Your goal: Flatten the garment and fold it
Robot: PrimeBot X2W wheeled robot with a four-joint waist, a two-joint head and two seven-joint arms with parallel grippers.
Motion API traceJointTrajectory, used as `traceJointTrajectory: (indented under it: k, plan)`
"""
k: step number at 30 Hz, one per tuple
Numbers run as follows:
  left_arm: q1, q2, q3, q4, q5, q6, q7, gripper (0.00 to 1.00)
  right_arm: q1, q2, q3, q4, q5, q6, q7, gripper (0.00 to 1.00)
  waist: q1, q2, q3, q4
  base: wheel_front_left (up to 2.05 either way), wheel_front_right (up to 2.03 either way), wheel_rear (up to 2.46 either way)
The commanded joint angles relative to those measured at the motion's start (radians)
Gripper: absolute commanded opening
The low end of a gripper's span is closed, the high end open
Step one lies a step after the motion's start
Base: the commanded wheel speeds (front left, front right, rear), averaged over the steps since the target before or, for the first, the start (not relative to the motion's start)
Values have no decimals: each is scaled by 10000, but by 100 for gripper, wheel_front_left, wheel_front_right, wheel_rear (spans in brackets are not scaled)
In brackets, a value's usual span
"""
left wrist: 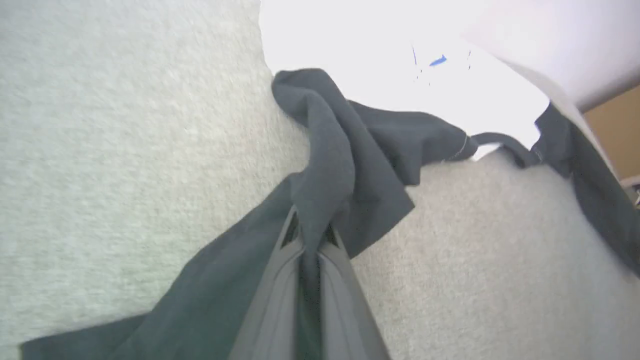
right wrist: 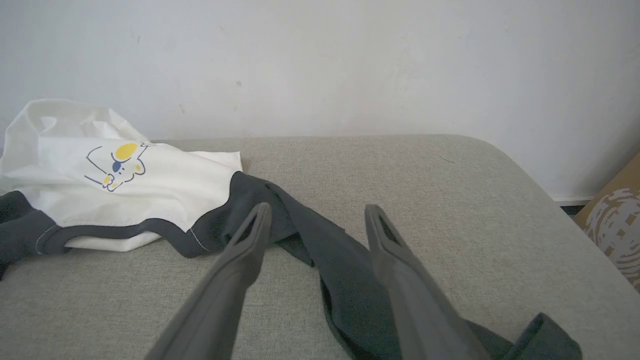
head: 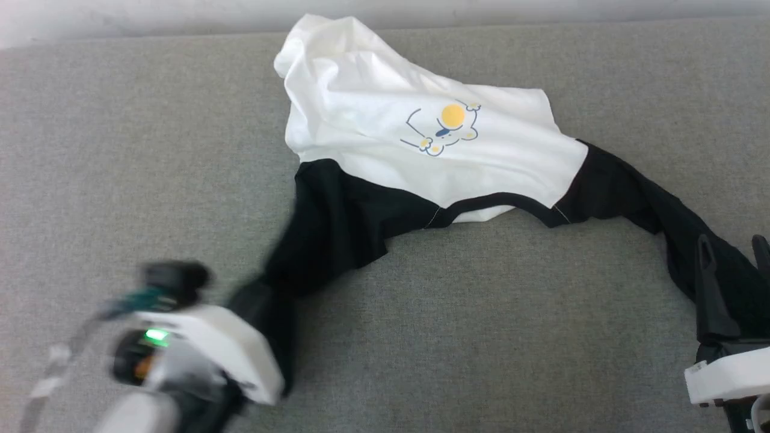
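Note:
The garment (head: 385,114) lies crumpled on the grey cushion, its white body with the yellow-and-blue print at the back centre. One black sleeve (head: 325,234) runs down to the lower left, where my left gripper (left wrist: 311,227) is shut on a bunched fold of it; its white wrist housing (head: 204,349) is blurred. The other black sleeve (head: 656,210) trails to the lower right. My right gripper (head: 733,246) stands open over that sleeve (right wrist: 320,250), one finger on either side and nothing pinched between them.
The grey cushion (head: 481,331) has bare fabric in front of and to the left of the shirt. A white wall (right wrist: 350,60) stands behind it. The cushion's rounded right edge drops off beside a cardboard box (right wrist: 615,225).

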Motion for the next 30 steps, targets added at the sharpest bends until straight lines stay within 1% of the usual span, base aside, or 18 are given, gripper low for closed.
traceJointTrajectory:
  k: [1,3,5,6,7,8,9,10,11,13,15,16,17,18,19,21,25,30]
  plan:
    - [192,223,726,-553,-369,299,-77,0,-75,24,14,30,39,-9,-28,100,0,0,-107,12,0,0,0]
    - [536,602,1588,-951,-646,583,-113,0,-54,24,33,55,71,-9,-51,100,0,0,-125,5,0,0,0]
    - [1019,1129,2402,-1018,-750,817,-105,0,-35,24,48,80,112,-9,-81,100,0,0,-101,-23,0,0,0]
    - [1019,1129,2402,-1018,-750,817,-105,0,-35,24,48,80,112,-9,-81,100,0,0,-101,-23,0,0,0]
    - [1594,1455,3133,-905,-980,1013,-84,0,-38,24,70,92,135,-9,-94,100,0,0,-19,-86,0,0,0]
    - [1902,1638,3436,-769,-1010,1090,-79,0,-46,24,66,88,137,-9,-98,100,0,0,31,-117,0,0,0]
    - [1902,1638,3436,-769,-1010,1090,-79,0,-46,24,66,88,137,-9,-98,100,0,0,31,-117,0,0,0]
    - [2450,1862,3984,-426,-1015,1253,-207,0,-56,24,47,74,129,-9,-94,100,0,0,125,-175,0,0,0]
    - [2450,1862,3984,-426,-1015,1253,-207,0,-56,24,47,74,129,-9,-94,100,0,0,125,-175,0,0,0]
    - [2901,2032,4335,-32,-850,1392,-415,0,-66,24,23,54,100,-9,-74,100,0,0,210,-221,0,0,0]
    - [3059,1787,4499,139,-972,1410,-714,0,-67,24,-6,53,81,-9,-48,100,0,0,251,-234,0,0,0]
    - [3072,1637,4464,216,-1094,1297,-818,0,-66,24,-18,52,67,-9,-37,100,0,0,265,-232,0,0,0]
    - [3032,1488,4389,280,-1200,1168,-921,4,-65,24,-29,50,57,-9,-28,100,0,0,271,-220,0,0,0]
    - [2956,1351,4312,337,-1259,1076,-1032,49,-68,24,-28,53,48,-9,-14,100,0,0,270,-205,0,0,0]
    - [2869,1259,4205,415,-1247,1004,-1131,100,-77,24,-5,58,33,-9,7,100,0,0,261,-188,0,0,0]
    - [2615,1073,3962,457,-1149,938,-1320,100,-103,24,50,62,5,-9,50,100,0,0,214,-132,0,0,0]
    - [2081,773,3764,266,-1290,614,-1636,100,-99,24,93,100,-25,-9,110,100,0,0,-3,5,0,0,0]
    - [1584,1148,3856,-750,-1056,430,-1755,100,-39,24,88,97,-31,-9,155,100,0,0,-204,135,0,0,0]
